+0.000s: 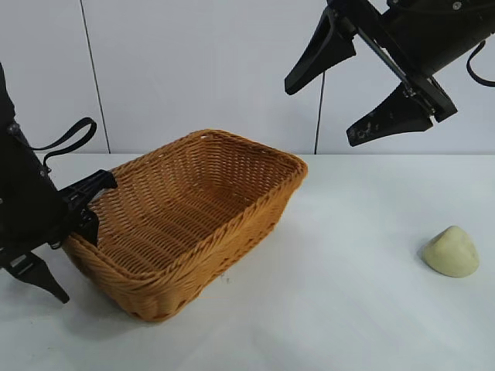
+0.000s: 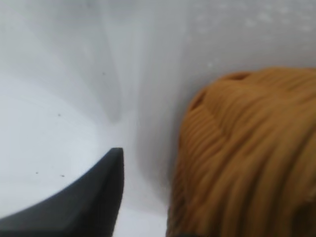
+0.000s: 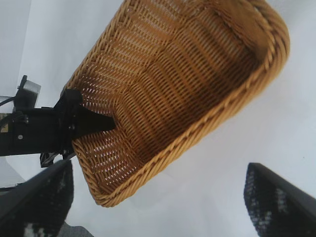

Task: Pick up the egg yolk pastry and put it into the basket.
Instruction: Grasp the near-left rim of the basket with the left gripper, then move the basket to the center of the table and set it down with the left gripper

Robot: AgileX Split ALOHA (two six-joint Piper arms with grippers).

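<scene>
Hovering high above the table [image 1: 363,309], my right gripper [image 1: 352,81] hangs with its fingers spread wide and nothing between them, up past the basket's far right corner. I see the basket [image 1: 189,224] sitting empty on the white surface. My left gripper [image 1: 77,232] straddles the basket's left rim: one finger inside against the wall, the other outside, so it's parted around the wicker. Whether it pinches the rim, I cannot tell. I spot the egg yolk pastry [image 1: 452,251] lying on the table, well apart to the basket's right.
</scene>
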